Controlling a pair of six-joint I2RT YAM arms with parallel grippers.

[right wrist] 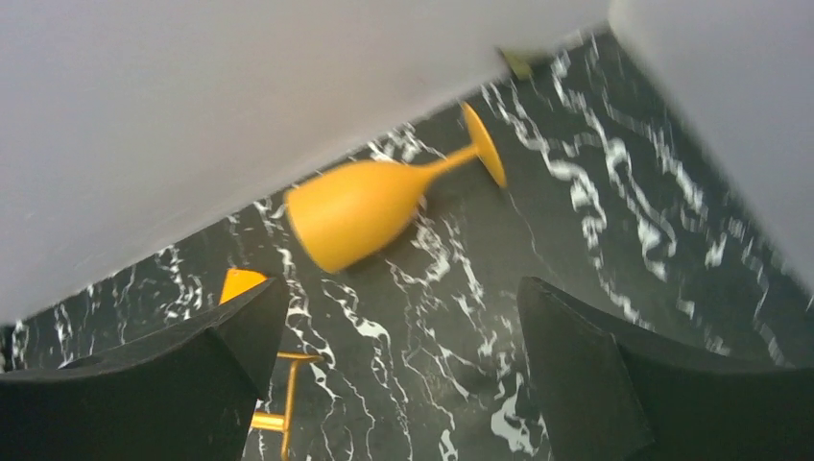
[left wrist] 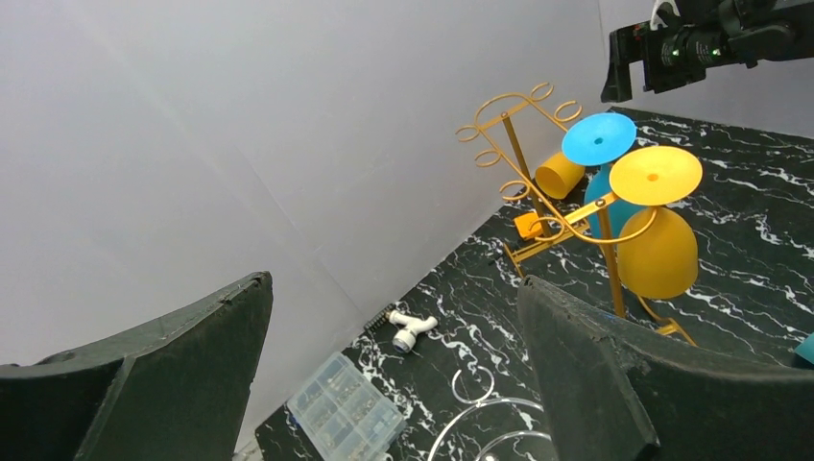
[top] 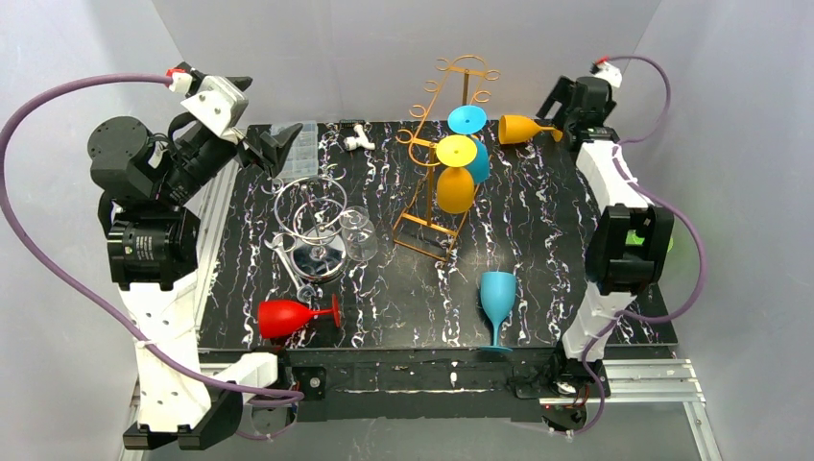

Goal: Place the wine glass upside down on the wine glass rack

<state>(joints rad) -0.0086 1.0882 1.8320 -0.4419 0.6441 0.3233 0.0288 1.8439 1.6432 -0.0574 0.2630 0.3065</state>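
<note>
Fingers (right wrist: 182, 384) of the right hand (right wrist: 398, 293) stand wide apart with nothing between them. This hand hangs over the far right corner of the desk (top: 538, 240), beyond and to the right of the gold rack (top: 429, 206). Just under it an orange wine glass (right wrist: 360, 211) lies on its side on the desk. Its bowl points toward the rack and its foot points away from the rack, and it is clear of both fingers.

The left hand (top: 274, 149) is also spread wide and empty. It is raised over the far left corner, well to the left of the rack and facing it.

Two glasses hang upside down on the rack, feet up in its wire loops: a second orange glass (top: 455, 182) on the near side and a blue glass (top: 477, 154) just behind it.

A teal glass (top: 497, 298) lies on its side in front of the rack and a little to its right, close to the near edge. A clear glass (top: 359, 235) sits to the left of the rack, just beside a silver wire stand (top: 312, 221). Whether the clear glass is upright cannot be told. A red glass (top: 288, 317) lies on its side farther left and nearer the front. A clear plastic box (top: 305, 142) and a small white fitting (top: 357, 141) lie along the far edge, left of the rack.
</note>
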